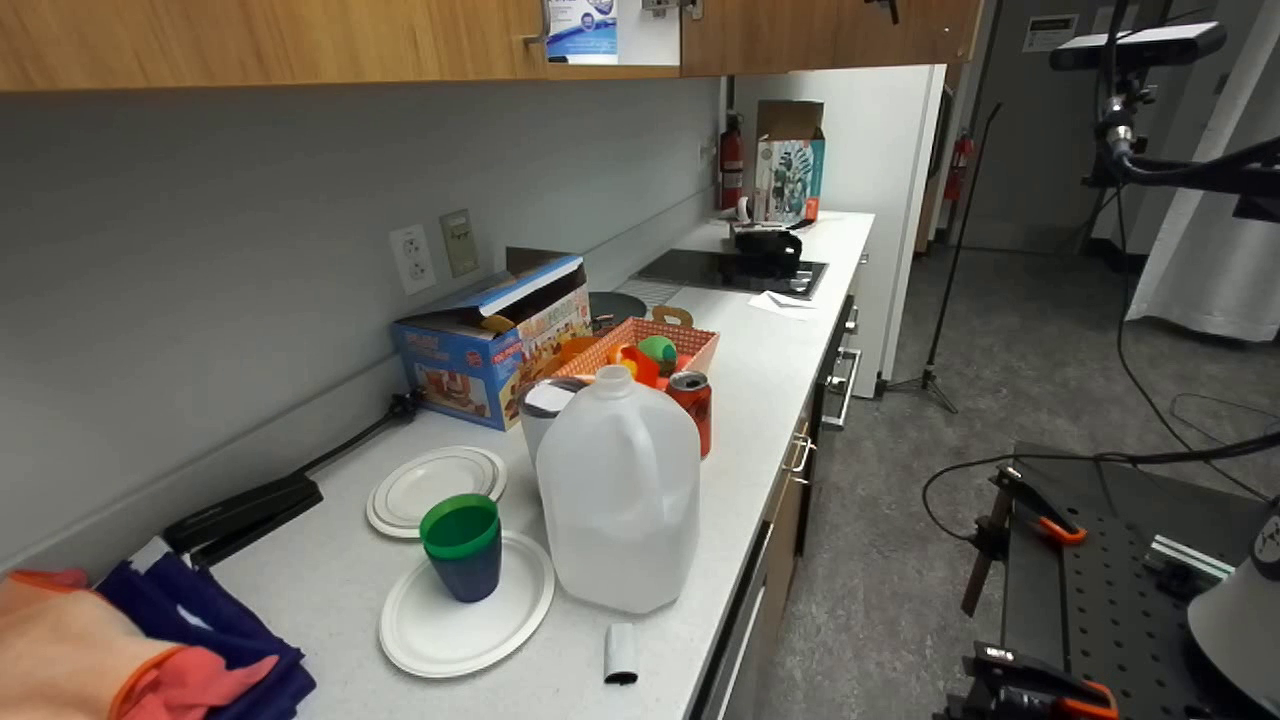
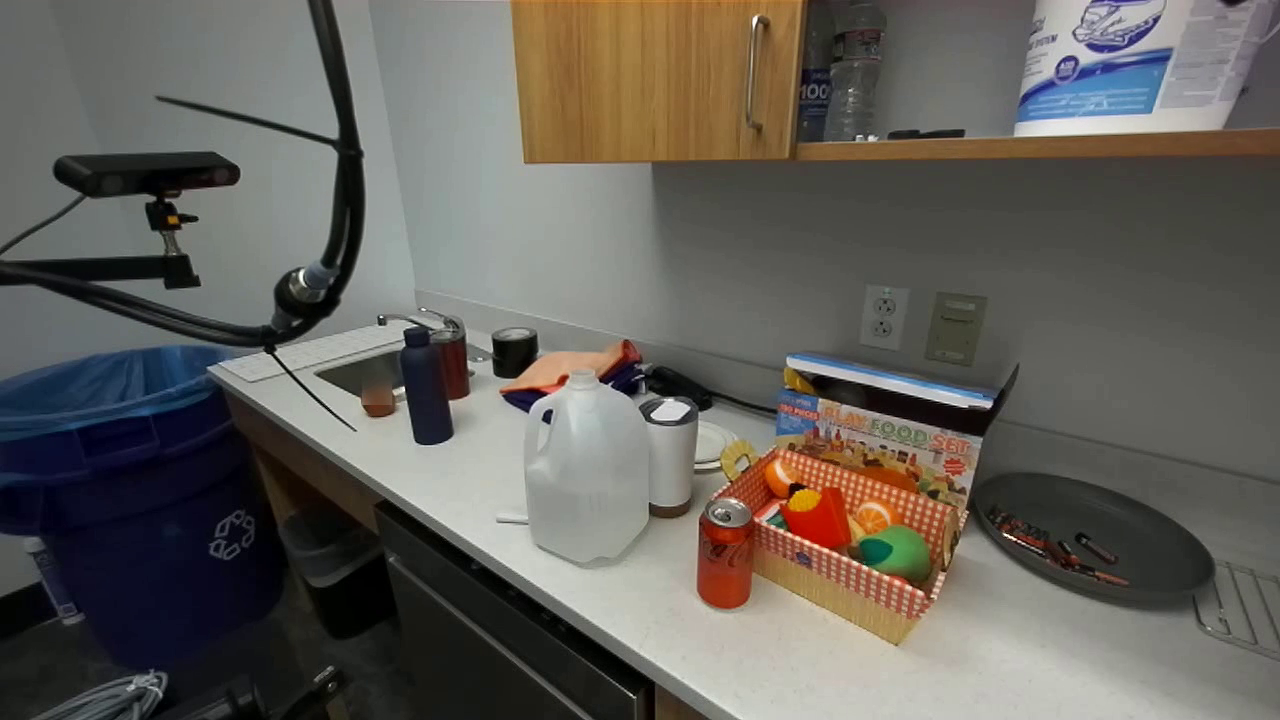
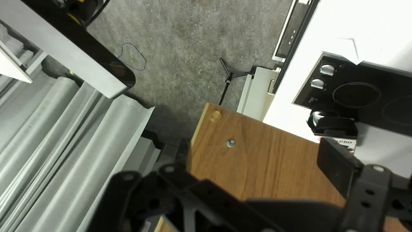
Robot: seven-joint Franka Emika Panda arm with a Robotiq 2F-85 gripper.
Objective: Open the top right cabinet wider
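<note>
The open wood-grain cabinet door shows its inner face with a screw in the wrist view [image 3: 251, 161]; it also hangs at the top of an exterior view [image 1: 820, 35]. My gripper [image 3: 259, 158] is open, with its fingers wide apart. One finger is by the door's free edge, and the other is over its inner face. I cannot tell whether either finger touches the door. A small dark piece at the top of that exterior view may be a fingertip. The open cabinet shelf [image 2: 1000, 149] holds a white tub [image 2: 1110, 80] and water bottles [image 2: 856, 75].
A closed neighbouring door [image 2: 650, 80] has a metal handle. Below, the counter holds a milk jug [image 1: 620, 500], a toy-food basket [image 2: 840, 540], a soda can [image 2: 725, 555], a box [image 1: 490, 345] and a cooktop [image 3: 357, 90]. A camera on a stand [image 1: 1138, 45] rises opposite the counter.
</note>
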